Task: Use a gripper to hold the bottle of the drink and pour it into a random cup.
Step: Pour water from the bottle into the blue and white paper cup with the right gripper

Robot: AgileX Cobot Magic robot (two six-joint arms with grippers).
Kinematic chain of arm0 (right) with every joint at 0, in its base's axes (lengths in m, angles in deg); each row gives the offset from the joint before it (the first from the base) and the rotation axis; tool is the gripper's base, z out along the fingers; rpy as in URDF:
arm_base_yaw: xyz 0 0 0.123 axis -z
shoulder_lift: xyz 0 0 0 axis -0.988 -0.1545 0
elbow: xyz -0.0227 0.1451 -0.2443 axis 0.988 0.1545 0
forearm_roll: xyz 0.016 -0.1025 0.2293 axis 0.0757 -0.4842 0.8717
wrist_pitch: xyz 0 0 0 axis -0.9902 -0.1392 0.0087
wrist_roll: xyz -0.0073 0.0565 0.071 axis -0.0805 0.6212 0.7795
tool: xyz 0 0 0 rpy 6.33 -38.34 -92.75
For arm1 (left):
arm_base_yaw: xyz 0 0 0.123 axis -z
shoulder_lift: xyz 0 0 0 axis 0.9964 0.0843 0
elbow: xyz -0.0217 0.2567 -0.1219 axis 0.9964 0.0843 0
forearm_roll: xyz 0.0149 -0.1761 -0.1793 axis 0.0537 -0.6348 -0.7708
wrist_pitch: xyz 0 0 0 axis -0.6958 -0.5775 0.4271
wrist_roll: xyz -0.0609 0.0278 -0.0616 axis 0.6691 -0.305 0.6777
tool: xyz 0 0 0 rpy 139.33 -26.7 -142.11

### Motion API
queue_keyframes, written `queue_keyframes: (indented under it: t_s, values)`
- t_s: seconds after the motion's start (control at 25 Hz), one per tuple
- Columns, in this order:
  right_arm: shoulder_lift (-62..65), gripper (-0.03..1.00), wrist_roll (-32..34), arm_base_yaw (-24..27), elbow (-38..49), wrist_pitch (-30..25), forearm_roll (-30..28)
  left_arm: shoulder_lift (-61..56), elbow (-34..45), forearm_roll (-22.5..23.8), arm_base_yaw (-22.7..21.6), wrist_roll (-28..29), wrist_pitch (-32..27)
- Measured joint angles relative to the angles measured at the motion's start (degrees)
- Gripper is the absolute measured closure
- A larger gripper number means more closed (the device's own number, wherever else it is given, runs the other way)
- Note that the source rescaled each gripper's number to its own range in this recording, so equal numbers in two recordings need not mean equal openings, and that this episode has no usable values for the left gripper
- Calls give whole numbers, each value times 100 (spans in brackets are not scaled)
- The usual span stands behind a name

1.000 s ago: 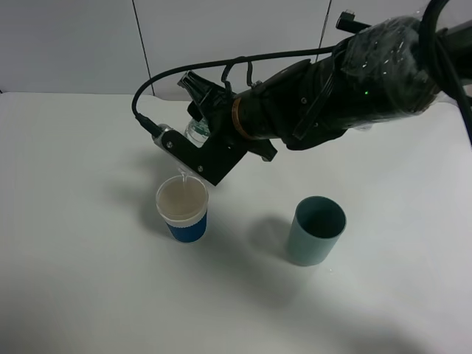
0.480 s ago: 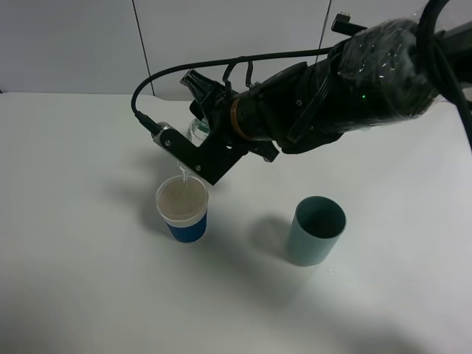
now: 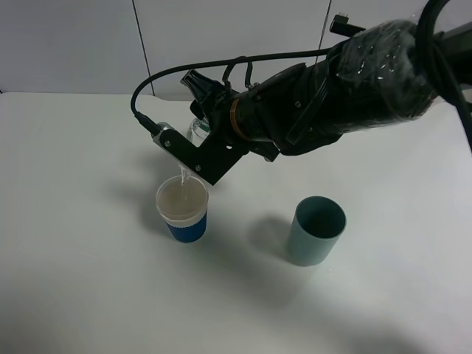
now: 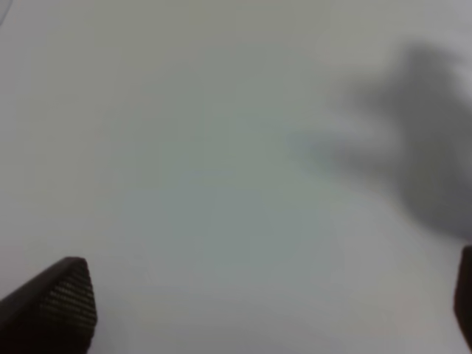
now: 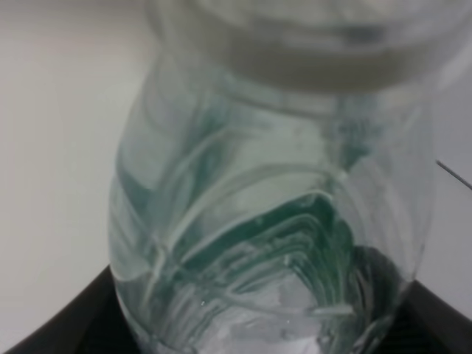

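My right gripper (image 3: 193, 153) reaches across from the right and is shut on the bottle of the drink (image 3: 197, 130), holding it tipped neck-down over the cup (image 3: 182, 210). A thin clear stream (image 3: 183, 175) falls from the neck into the cup, which has a white rim and a blue ribbed sleeve and holds pale liquid. In the right wrist view the clear, green-tinted bottle (image 5: 273, 221) fills the frame between the black jaws. My left gripper (image 4: 273, 310) is open over bare white table, with a fingertip (image 4: 59, 299) at each lower corner. It is out of the exterior view.
A plain teal-green cup (image 3: 316, 230) stands upright to the right of the blue-sleeved cup, a cup's width or more away. The white table (image 3: 88, 280) runs to a grey panelled wall (image 3: 74, 44) at the back. The thick black right arm (image 3: 354, 81) spans the upper right.
The right arm has edged very slightly left and holds the bottle tipped over the cup. The stream keeps falling. Both cups stay put.
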Motion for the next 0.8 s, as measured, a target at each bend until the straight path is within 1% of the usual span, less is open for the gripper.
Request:
queue_keyframes:
  t_s: [0.8]
  values:
    - [0, 97, 0, -18, 0, -6, -152, 0, 0, 0, 0, 0, 0]
